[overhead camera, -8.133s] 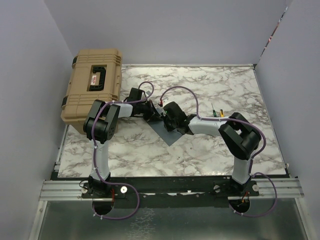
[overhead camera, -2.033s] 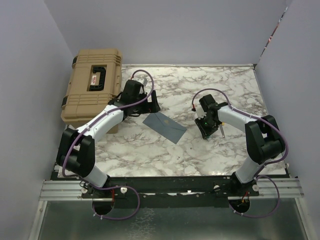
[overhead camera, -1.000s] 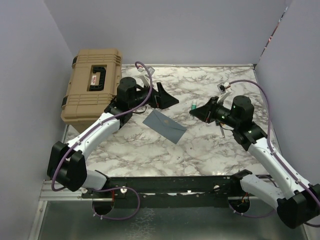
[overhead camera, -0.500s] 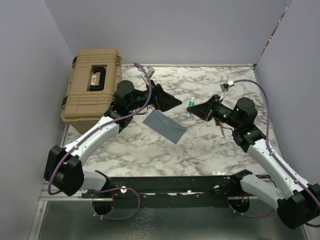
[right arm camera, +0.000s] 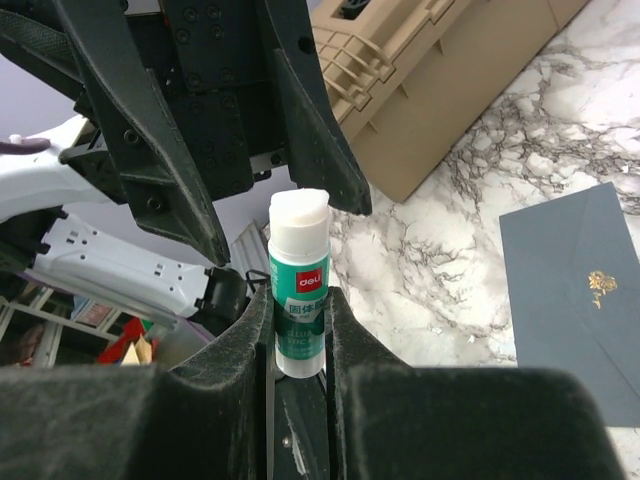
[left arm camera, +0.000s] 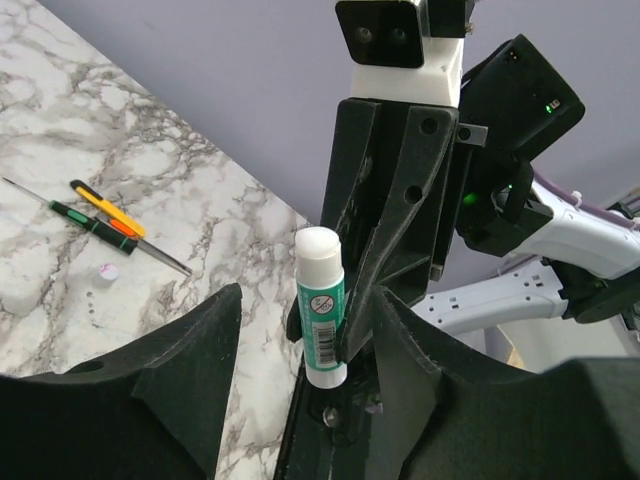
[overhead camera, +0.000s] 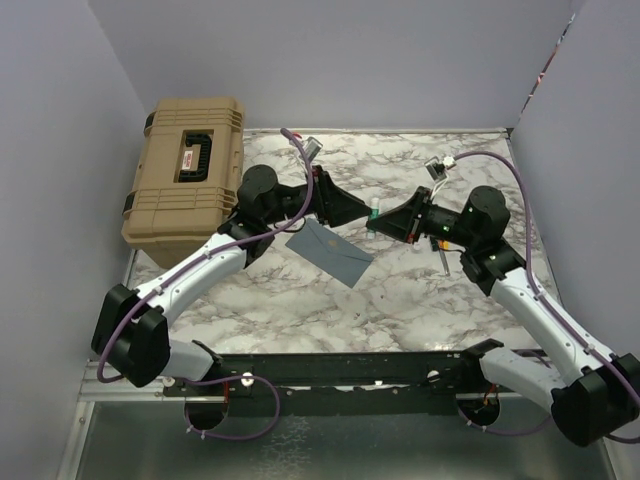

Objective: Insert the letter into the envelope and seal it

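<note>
While the glue stick (left arm camera: 322,310) is clamped by its lower half between the narrow-set fingers of the right gripper (right arm camera: 298,305), the left gripper (overhead camera: 358,209) is placed around the stick's white top end. Its jaws stand partly open, and a gap is visible on at least one side, so no grip is made there yet. Both grippers are raised above the table (overhead camera: 300,300), toward the middle of its far edge.

The envelope (overhead camera: 330,250) is laid flat near the centre of the table, on the near side of the grippers and apart from both. The letter is not seen in any view. It is judged to be inside the envelope already, though this cannot be confirmed. The flap is folded down.

Sealing is judged to be the step in hand: the stick is presented so that its top, probably a cap, can be gripped and pulled off. Glue is not yet applied, and the flap remains to be pressed shut. The tan case (overhead camera: 185,170) at the far left corner is not involved.
</note>
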Tool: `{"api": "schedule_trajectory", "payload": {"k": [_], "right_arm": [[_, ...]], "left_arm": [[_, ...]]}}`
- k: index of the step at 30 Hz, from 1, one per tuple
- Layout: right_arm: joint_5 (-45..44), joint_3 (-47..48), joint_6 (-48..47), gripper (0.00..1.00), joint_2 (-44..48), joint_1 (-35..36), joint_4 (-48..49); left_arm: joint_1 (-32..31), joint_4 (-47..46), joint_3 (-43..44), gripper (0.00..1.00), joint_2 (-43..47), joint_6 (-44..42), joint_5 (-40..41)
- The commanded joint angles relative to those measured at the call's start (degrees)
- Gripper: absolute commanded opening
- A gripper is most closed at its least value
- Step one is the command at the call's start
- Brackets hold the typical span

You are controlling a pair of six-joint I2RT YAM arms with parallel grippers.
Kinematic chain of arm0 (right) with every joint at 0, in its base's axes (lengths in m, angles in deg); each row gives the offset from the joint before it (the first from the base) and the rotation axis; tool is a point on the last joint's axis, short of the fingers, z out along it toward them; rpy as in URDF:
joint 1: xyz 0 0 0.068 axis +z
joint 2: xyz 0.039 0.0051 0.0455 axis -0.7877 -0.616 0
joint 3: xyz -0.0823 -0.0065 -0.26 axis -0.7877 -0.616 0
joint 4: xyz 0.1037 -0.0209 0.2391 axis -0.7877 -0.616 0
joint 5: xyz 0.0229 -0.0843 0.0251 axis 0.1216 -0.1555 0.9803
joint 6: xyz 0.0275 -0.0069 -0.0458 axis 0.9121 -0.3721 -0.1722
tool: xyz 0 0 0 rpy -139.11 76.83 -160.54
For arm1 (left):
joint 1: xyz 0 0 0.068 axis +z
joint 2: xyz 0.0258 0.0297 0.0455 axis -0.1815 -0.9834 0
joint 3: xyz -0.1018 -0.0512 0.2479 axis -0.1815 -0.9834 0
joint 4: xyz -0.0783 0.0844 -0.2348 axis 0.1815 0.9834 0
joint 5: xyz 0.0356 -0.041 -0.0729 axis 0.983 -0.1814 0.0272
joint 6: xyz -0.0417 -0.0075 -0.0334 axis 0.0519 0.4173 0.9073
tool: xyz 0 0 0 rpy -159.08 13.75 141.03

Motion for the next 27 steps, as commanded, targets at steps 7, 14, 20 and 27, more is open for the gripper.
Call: {"api": "schedule_trajectory", "payload": {"k": [7,14,20,27], "right_arm": [[5.47,1.73,-1.68,0.01,-1.92,0.04,2.73],[7.56,3.18,-3.17,0.01,-3.15,0.04,2.21],[6.51,3.65,-3.17,0.02,-3.2,-0.01,0.95],[4.01,1.18,-2.07,0.34,-1.46,0.01,0.51]], "left_arm": [[-2.1,-4.16,-0.89,0.32,-2.18,4.65,-0.76],[-2.65,-4.63,-0.8,0.29,-4.32,7.42,-0.79],[-2.98,-4.97,-0.85,0.32,-4.53,7.54,-1.57],[-3.05,-5.25,-0.76,0.0,-3.47,7.26,1.19]]}}
